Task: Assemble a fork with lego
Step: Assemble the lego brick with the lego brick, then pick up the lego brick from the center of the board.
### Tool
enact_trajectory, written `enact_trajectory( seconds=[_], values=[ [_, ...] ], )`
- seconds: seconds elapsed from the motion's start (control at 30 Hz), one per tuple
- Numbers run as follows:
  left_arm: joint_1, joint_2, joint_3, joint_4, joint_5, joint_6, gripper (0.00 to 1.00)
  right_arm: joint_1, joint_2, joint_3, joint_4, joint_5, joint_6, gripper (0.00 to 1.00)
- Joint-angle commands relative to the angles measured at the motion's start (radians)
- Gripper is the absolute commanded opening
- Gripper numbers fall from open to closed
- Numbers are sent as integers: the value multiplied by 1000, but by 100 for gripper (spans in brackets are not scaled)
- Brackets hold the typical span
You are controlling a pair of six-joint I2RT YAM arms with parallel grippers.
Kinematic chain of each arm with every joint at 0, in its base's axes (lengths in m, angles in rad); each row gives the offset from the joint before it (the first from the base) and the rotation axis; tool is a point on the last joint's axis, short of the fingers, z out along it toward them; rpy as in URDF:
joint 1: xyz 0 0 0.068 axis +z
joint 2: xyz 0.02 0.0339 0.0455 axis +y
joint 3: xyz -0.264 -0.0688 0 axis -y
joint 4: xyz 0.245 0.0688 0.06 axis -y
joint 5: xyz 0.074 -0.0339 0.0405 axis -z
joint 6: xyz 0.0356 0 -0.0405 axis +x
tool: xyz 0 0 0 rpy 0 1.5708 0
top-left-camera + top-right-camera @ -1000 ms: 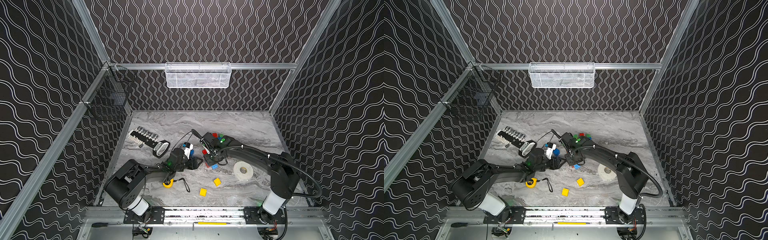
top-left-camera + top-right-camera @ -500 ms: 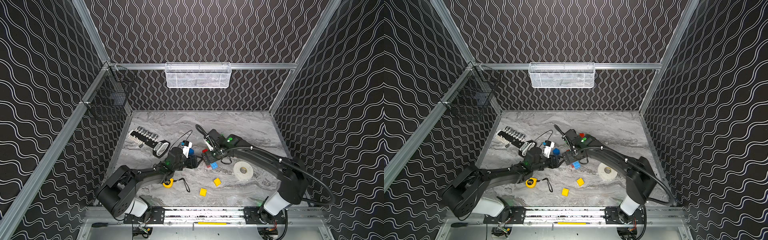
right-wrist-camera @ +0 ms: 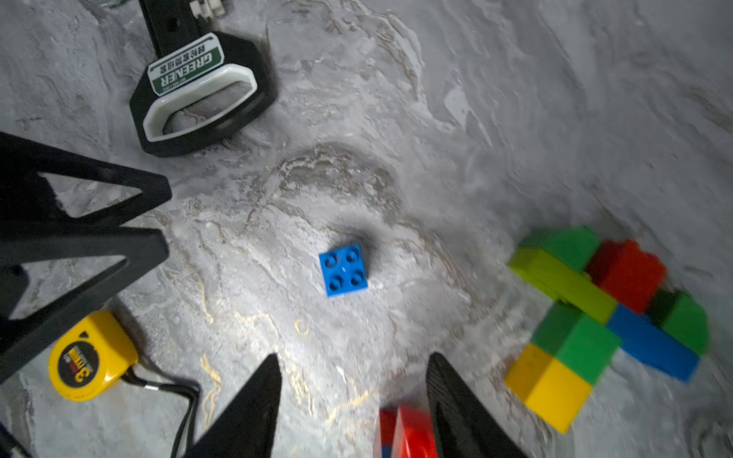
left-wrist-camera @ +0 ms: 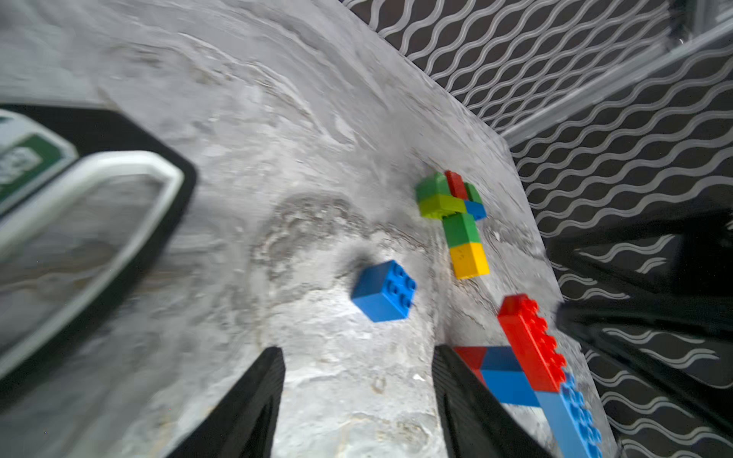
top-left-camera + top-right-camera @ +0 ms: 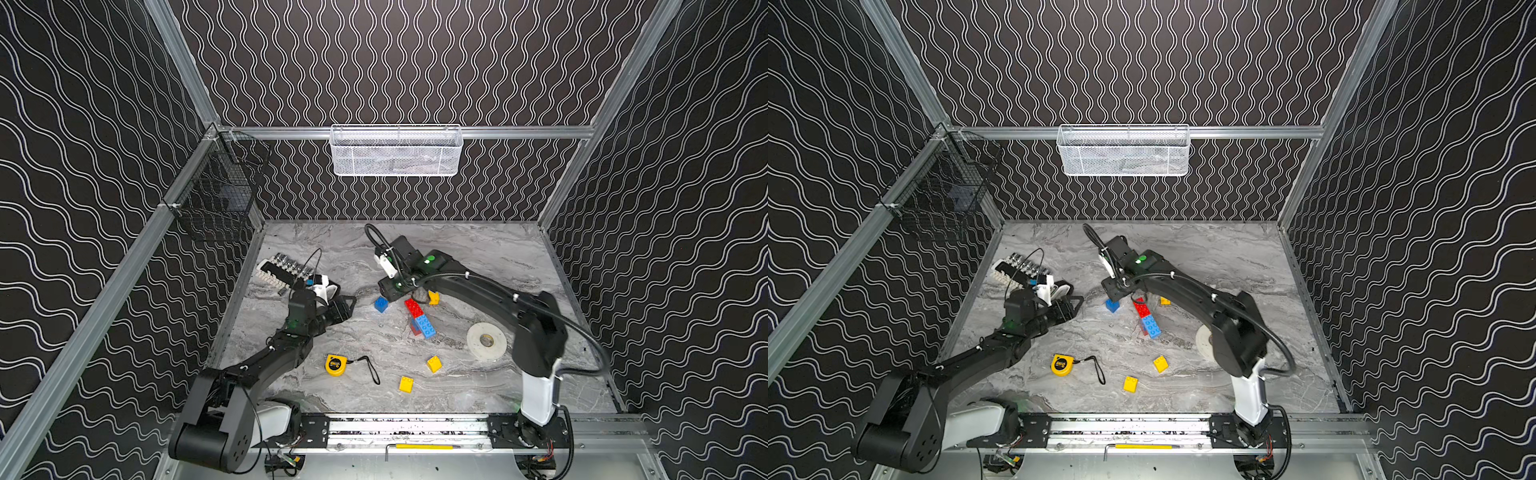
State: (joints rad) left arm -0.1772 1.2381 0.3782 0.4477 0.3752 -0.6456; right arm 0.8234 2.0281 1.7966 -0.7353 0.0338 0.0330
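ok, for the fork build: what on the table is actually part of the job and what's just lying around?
Job:
- half-built green, red, blue and yellow brick piece
- small blue brick
- red oblong brick
- blue oblong brick
- loose yellow bricks

Lying about:
- yellow tape measure
- white tape roll
- socket rack
- white mesh basket
- black wire basket

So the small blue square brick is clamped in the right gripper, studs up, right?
Not clamped. The blue square brick lies free on the table, studs up. The right gripper is open with nothing between its jaws, as the right wrist view shows.
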Motion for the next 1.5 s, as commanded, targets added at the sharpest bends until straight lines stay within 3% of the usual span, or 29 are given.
enact_trajectory(
  seconds=[0.0, 0.2, 0.5, 0.67, 0.83, 0.97, 1.13, 1.3, 1.47],
  values=[
    [50, 16, -10, 34, 71, -4, 64, -2, 130, 157, -134, -28, -109, 61],
    [73, 89, -35, 145, 114, -54, 64, -4, 327, 384, -279, -19, -144, 59],
    [73, 163, -56, 235, 137, -85, 64, -6, 367, 340, -233, -10, -156, 60],
    [73, 188, -56, 252, 143, -89, 64, -6, 404, 372, -252, -14, -156, 47],
    [73, 200, -52, 260, 151, -91, 64, -6, 402, 368, -247, -20, -147, 28],
    [73, 188, -49, 251, 154, -85, 63, -6, 375, 376, -257, -24, -134, 24],
    [33, 111, -21, 191, 146, -78, 64, -9, 200, 302, -221, -20, -74, 21],
    [-197, 38, 78, 21, 6, 6, 64, -22, -137, -1, -114, 28, 50, 17],
    [-380, 89, 118, 67, -48, -4, 64, -23, -344, -211, -178, 69, 193, 11]
  ],
)
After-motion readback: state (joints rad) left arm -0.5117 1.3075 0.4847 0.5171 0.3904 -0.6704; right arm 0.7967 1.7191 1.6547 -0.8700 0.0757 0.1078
